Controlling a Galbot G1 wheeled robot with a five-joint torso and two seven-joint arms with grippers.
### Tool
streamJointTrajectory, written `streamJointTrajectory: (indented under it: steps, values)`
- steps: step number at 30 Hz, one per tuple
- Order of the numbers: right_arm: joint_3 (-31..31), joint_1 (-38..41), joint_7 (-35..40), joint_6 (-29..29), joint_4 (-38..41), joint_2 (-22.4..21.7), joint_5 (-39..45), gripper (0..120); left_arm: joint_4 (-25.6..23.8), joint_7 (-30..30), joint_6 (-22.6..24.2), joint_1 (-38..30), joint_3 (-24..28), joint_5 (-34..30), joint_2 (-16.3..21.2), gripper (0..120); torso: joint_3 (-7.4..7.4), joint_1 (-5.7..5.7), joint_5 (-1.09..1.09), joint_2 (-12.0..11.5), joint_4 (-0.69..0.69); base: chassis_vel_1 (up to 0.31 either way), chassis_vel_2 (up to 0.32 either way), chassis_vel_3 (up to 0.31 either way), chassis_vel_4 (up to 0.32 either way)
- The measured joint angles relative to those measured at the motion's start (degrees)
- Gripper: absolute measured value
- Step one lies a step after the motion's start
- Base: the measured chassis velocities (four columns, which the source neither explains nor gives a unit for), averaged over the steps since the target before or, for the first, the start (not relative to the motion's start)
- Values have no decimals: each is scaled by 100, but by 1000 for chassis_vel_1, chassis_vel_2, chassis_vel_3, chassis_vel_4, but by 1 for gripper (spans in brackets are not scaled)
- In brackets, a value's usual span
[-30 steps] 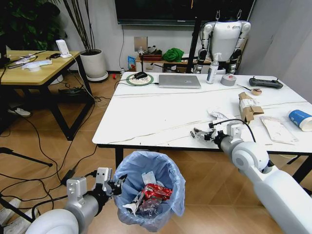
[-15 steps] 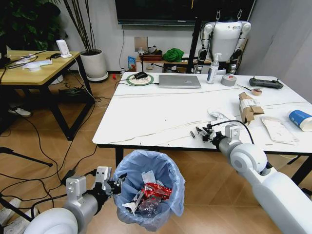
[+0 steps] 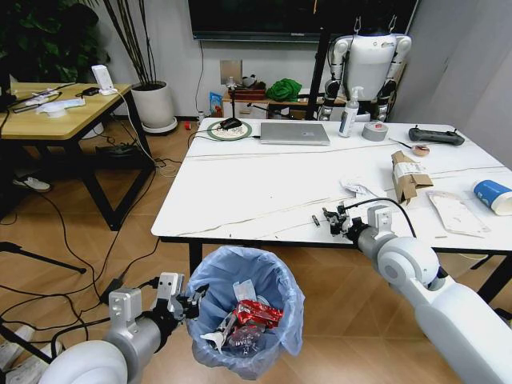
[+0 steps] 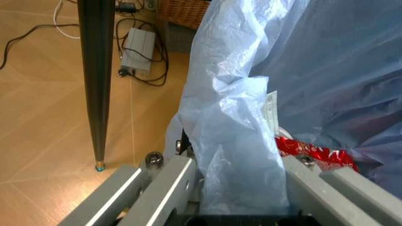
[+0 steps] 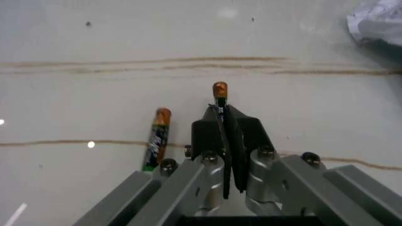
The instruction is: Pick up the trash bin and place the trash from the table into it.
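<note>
Two arms | left gripper (image 3: 182, 305) clamps trash bin (image 3: 248, 320) rim | right gripper (image 5: 221, 123) pinches battery (image 5: 219, 90)

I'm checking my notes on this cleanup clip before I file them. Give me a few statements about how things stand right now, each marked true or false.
1. The left gripper is clamped on the bag-lined rim of the trash bin. True.
2. The right gripper is shut on a battery. True.
3. The trash bin is empty. False: a red wrapper and other litter lie inside.
4. A second battery lies on the table beside the gripped one. True.
5. The blue paper cup is already in the bin. False: it lies on the table's far right.
</note>
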Motion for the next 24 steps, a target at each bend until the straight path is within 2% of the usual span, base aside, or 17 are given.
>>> streamJointTrajectory:
  steps: [4, 10, 11, 17, 18, 20, 24]
  values:
    - [98, -4, 34, 25, 341, -25, 163, 0, 0, -1, 0, 12, 2, 11, -10, 2, -1, 0, -2, 0, 0, 0, 0, 0, 0]
    - [157, -209, -220, 219, 1519, -190, 822, 0, 0, -45, 0, 8, -15, 12, -30, 2, -2, 0, -3, 0, 1, 0, 0, 0, 0]
    - [157, -209, -220, 219, 1519, -190, 822, 0, 0, -45, 0, 8, -15, 12, -30, 2, -2, 0, -3, 0, 1, 0, 0, 0, 0]
    - [75, -573, -1326, 603, 2204, -416, 837, 0, 0, -144, 0, 24, -30, 9, -89, 2, -2, -2, -3, 0, 0, 0, 0, 0, 0]
    - [75, -573, -1326, 603, 2204, -416, 837, 0, 0, -144, 0, 24, -30, 9, -89, 2, -2, -2, -3, 0, 0, 0, 0, 0, 0]
    - [40, -687, -1897, 712, 2427, -529, 825, 0, 0, -161, 0, 13, -33, 9, -116, 2, -2, -2, -3, 1, 0, 0, 0, 0, 0]
    - [-25, -883, -2596, 789, 2699, -705, 505, 0, 0, -197, 0, -4, -46, 0, -123, 2, -2, -2, -3, 0, 0, 0, 0, 0, 0]
